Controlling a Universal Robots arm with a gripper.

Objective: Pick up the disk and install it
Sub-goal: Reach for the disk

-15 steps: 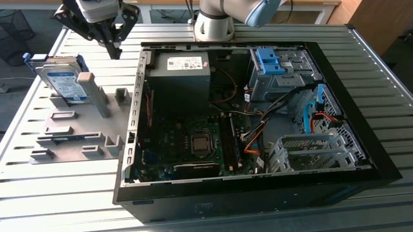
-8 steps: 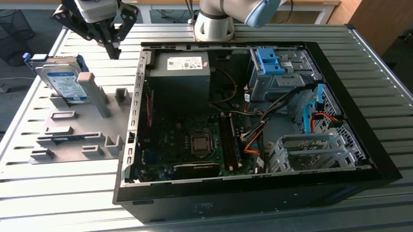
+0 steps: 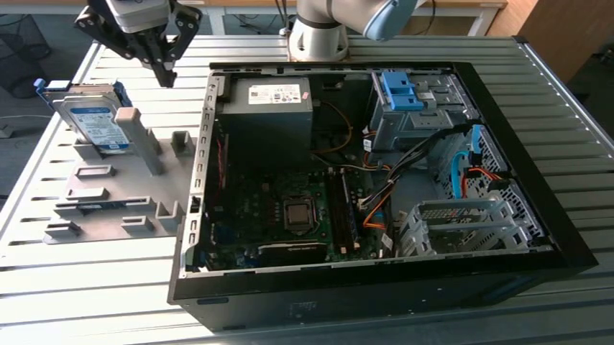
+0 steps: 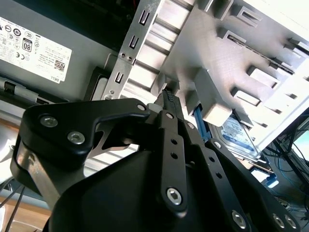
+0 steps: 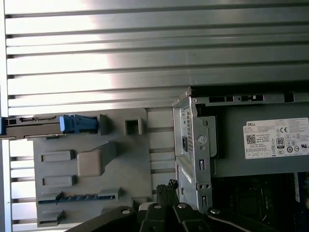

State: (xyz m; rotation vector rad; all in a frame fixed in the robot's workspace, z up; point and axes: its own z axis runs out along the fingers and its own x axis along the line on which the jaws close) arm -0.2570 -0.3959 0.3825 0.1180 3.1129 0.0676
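Note:
The disk (image 3: 96, 121) is a silver-grey drive with a white-and-blue label and blue side rails. It stands on edge, leaning in the grey holder fixture (image 3: 115, 201) at the exterior view's left. It shows past the fixture's blocks in the second wrist view (image 4: 240, 137) and edge-on in the first wrist view (image 5: 34, 126). My gripper (image 3: 166, 74) hangs above the table between the disk and the open computer case (image 3: 201, 180), to the disk's right in the exterior view. Its fingers (image 4: 167, 98) are shut together with nothing between them, and the tips (image 5: 168, 186) sit beside the case's corner.
The open case holds a dark-grey power supply box (image 3: 269, 108), a motherboard (image 3: 287, 208), a blue latch on a metal cage (image 3: 403, 93) and a grey drive cage (image 3: 461, 223) at the exterior view's lower right. The slatted metal table (image 3: 77, 287) lies around them.

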